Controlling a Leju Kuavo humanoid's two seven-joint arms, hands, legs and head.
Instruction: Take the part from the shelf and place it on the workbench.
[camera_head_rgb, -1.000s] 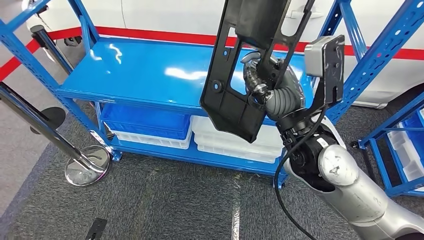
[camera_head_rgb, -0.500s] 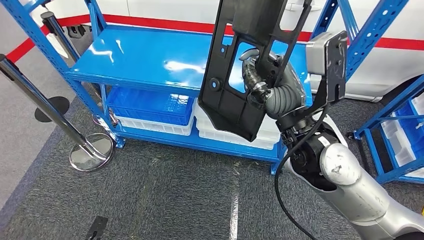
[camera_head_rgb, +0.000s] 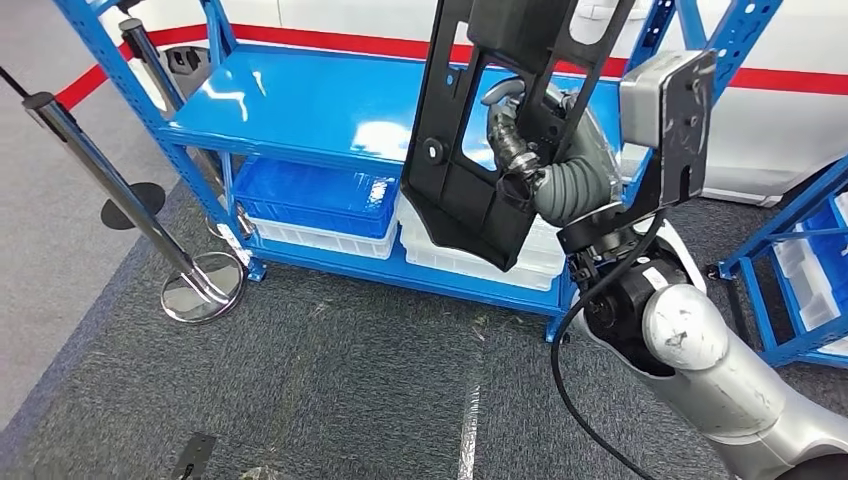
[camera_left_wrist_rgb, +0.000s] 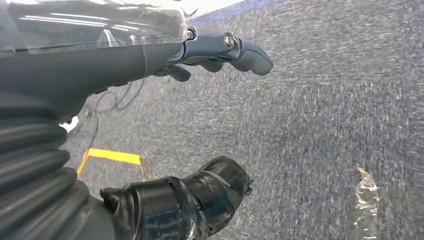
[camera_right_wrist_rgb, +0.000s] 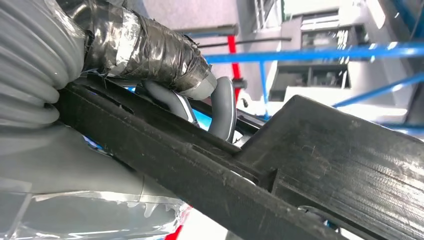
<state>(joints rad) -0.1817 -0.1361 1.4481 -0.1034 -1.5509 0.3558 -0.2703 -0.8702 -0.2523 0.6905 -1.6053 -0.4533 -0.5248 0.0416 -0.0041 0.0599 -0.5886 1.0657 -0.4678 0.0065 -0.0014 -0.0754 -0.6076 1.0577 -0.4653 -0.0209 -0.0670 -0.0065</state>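
Blue shelf (camera_head_rgb: 300, 110) behind, the black plastic part (camera_head_rgb: 480, 190) hangs upright above grey carpet (camera_head_rgb: 330, 380), gripped through its cut-out by the right hand (camera_head_rgb: 520, 150); left hand (camera_left_wrist_rgb: 200, 125) empty, fingers apart; part judged stiff, light, awkwardly long.

Blue rack (camera_head_rgb: 300, 110) on grey carpet (camera_head_rgb: 330, 380), chrome stanchion (camera_head_rgb: 200, 285) beside

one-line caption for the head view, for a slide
Right robot hand holds the black part upright in front of the blue shelf.
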